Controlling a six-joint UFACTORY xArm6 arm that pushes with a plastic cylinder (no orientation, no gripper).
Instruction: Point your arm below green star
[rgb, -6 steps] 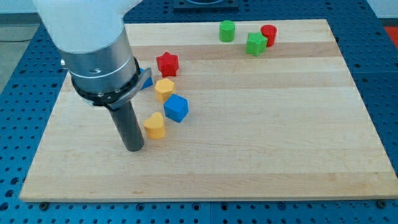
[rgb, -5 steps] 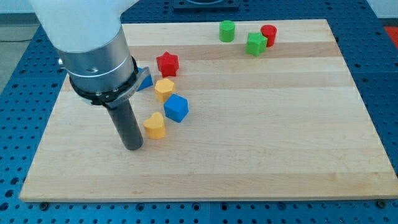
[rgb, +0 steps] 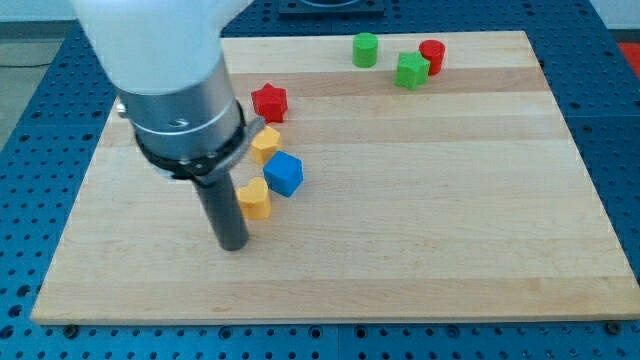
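The green star (rgb: 410, 71) lies near the view's top right, beside a red cylinder (rgb: 432, 55) on its right and a green cylinder (rgb: 365, 49) to its left. My tip (rgb: 233, 243) rests on the board at lower left, far from the green star. It stands just below-left of a yellow block (rgb: 255, 199). A blue cube (rgb: 284, 173), a yellow hexagon block (rgb: 265, 144) and a red star (rgb: 268, 101) sit above-right of the tip.
The wooden board (rgb: 450, 220) lies on a blue perforated table. The arm's grey body (rgb: 185, 110) covers the board's upper left and whatever lies under it.
My tip has moved a little to the right and down. The arm body now hides the blue block that showed beside the red star. The yellow block by my tip has shifted slightly right and up; the other blocks in view look unmoved.
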